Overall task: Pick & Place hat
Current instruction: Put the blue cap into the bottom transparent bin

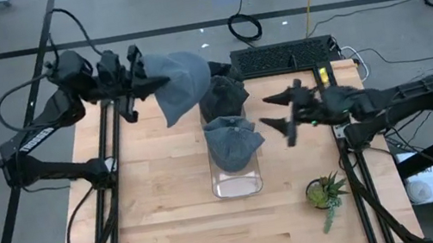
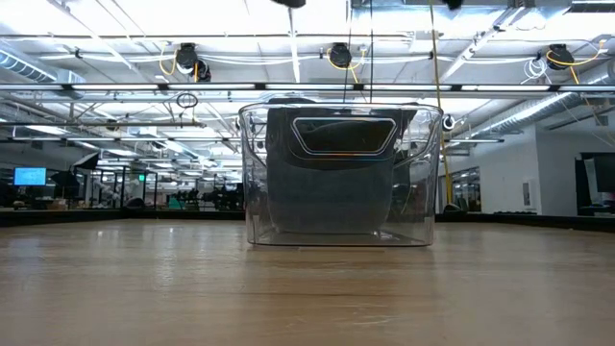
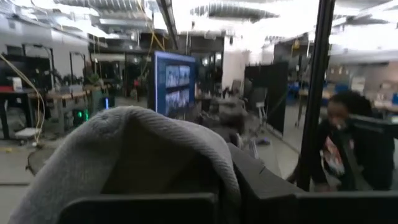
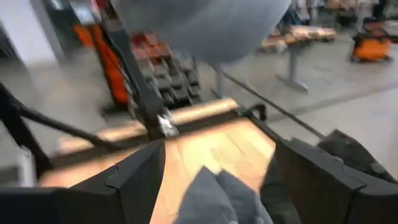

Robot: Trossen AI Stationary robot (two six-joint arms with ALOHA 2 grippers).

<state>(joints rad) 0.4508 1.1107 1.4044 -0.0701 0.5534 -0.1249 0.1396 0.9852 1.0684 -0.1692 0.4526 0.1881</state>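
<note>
Aloft, grey hat (image 1: 180, 82) in left gripper (image 1: 160, 83) beyond clear bin (image 1: 237, 186).

An open robotics lab: exposed ceiling ducts (image 2: 332, 56), rows of workbenches (image 3: 53, 99), and monitors (image 3: 175, 87).

A clear bin (image 1: 237, 184) sits mid-frame with a hat (image 1: 233, 141) in it. Another hat (image 1: 180, 82) hangs upper left of it. A potted plant (image 1: 325, 192) stands lower right.
</note>
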